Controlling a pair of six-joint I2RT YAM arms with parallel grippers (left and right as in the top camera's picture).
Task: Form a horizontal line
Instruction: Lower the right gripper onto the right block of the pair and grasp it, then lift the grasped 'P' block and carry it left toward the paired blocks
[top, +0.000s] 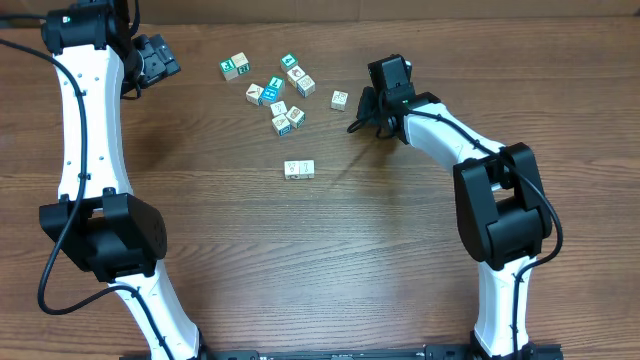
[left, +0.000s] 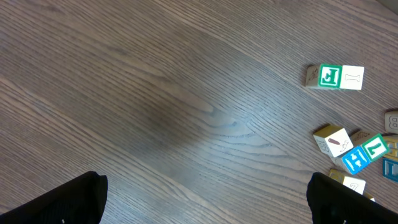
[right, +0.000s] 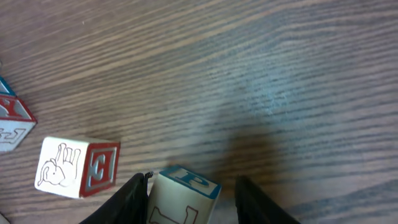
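The brown wood-grain surface (top: 300, 260) fills every view. The left arm (top: 85, 130) runs up the left side, its wrist over the top left corner, well apart from all the cubes. The right arm (top: 440, 125) reaches in from the right, its tip just right of the cubes at top centre.

The left jaws stand wide: in the left wrist view their 2 dark fingers (left: 56, 202) show at the bottom corners with only bare wood between them.

The right jaws stand narrow round 1 cube with a blue P (right: 180, 196). The left finger (right: 127, 199) lies against its side, and a dark gap shows beside the other finger. Whether they grip it I cannot tell.

A loose heap of teal, white and pale cubes (top: 275, 90) lies at top centre.

The line of 2 pale cubes (top: 299, 169) lies alone near the middle of the surface, below the heap. The 2 cubes touch side by side, and their letters are too small to read.

A cube with a red E and a drawn hand (right: 78, 167) sits just left of the P cube, apart from it.
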